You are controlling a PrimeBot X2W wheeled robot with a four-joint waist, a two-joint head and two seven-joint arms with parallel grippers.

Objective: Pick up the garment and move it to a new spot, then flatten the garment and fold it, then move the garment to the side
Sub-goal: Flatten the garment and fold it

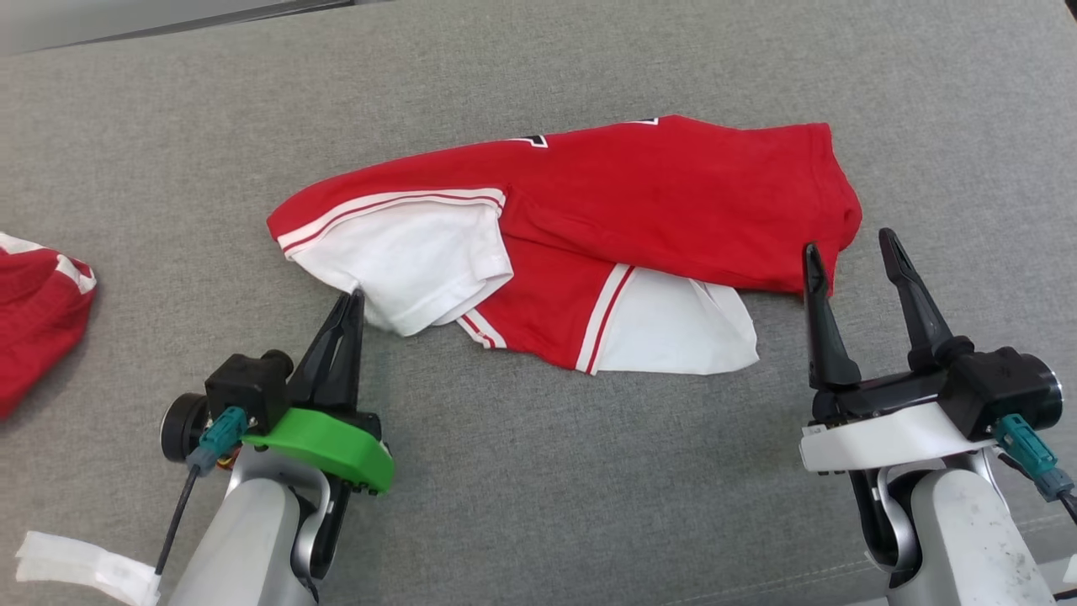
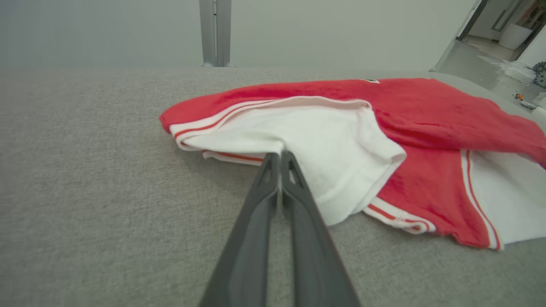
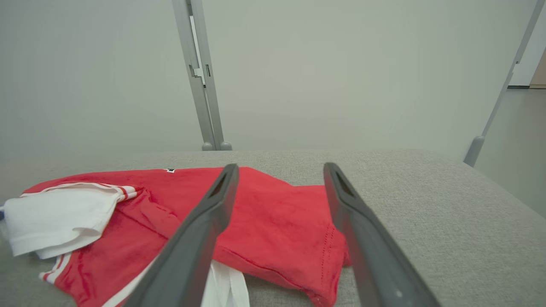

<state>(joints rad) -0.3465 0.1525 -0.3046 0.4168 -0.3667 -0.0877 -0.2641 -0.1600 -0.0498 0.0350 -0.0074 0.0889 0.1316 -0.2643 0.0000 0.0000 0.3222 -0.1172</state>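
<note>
One soft, light shirt [image 1: 656, 194], crumpled in the middle of the worktop [image 1: 538, 471]. Left pincer [image 1: 352, 296] pinching the white sleeve [image 1: 404, 261]; right pincer [image 1: 850, 241] spread beside the red hem [image 1: 829, 185]. Floppy, so best pinched at both ends.

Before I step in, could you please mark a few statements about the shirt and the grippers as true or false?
1. The left gripper is shut at the edge of the shirt's white sleeve. True.
2. The right gripper is shut on the red hem. False: its jaws stand open beside the hem and hold nothing.
3. The shirt lies flat and spread out. False: it is rumpled, with layers overlapping.
4. Another red garment lies at the left edge of the head view. True.
5. The shirt rests on a wooden table. False: it rests on a grey fabric surface.
</note>
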